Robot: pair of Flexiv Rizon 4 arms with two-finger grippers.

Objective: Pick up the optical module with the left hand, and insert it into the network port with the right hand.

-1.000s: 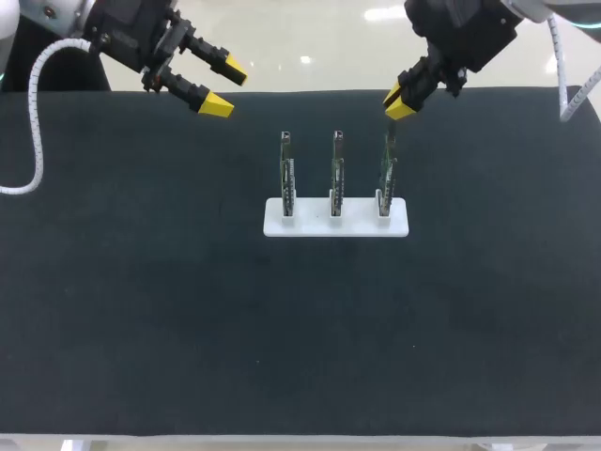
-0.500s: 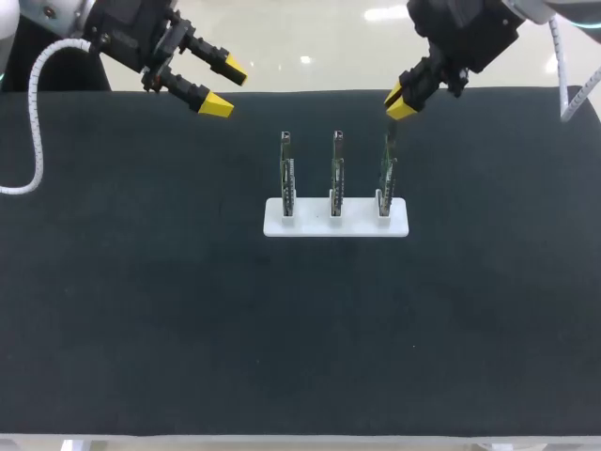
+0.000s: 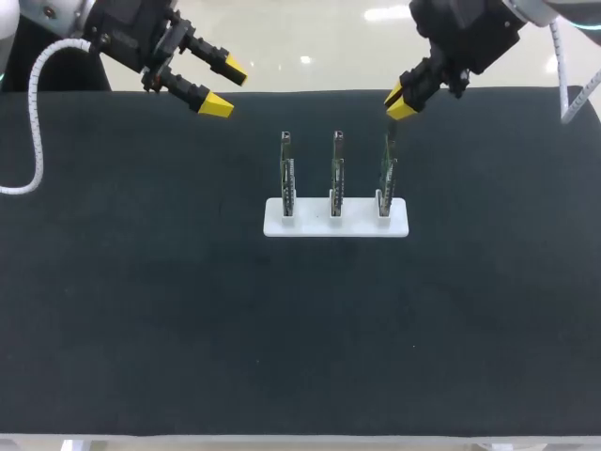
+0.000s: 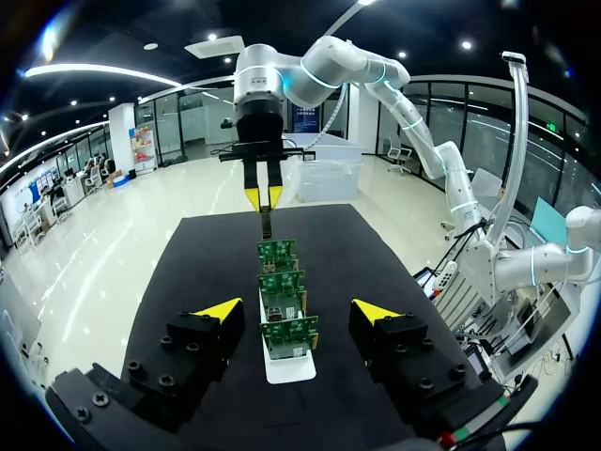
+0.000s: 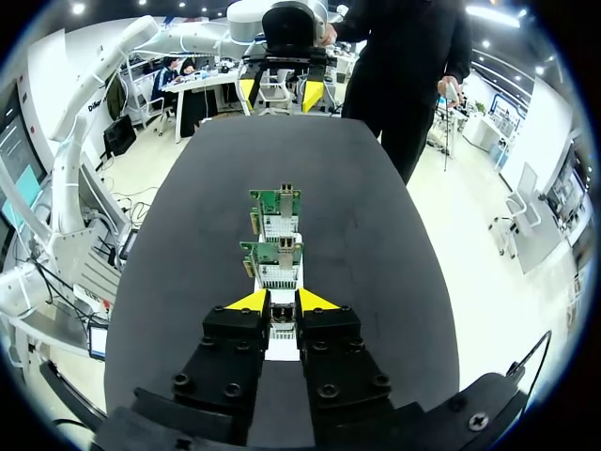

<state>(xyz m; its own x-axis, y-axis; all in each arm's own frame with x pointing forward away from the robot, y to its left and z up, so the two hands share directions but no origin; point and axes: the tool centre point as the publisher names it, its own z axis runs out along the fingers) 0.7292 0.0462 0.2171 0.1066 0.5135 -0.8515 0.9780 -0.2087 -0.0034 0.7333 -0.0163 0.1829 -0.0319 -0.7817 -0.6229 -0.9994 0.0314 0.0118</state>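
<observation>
A white base (image 3: 310, 224) holds three upright green boards with ports: left (image 3: 286, 178), middle (image 3: 336, 178) and right (image 3: 386, 178). A slim grey optical module (image 3: 391, 136) stands slightly tilted on top of the right board. My right gripper (image 3: 401, 101) is straight above it, fingers close together, shut on the module's upper end. In the right wrist view the module (image 5: 281, 315) shows in the narrow gap of that gripper (image 5: 282, 301). My left gripper (image 3: 225, 87) hangs open and empty at the far left, and in its own view (image 4: 300, 310) it faces the row of boards.
The boards stand in one row on a black mat (image 3: 141, 301) that covers the table. The left and middle boards each carry a grey piece on top. A person stands past the far end of the table without reaching over it.
The right gripper has edged very slightly sideways. The left arm and the boards have not moved.
</observation>
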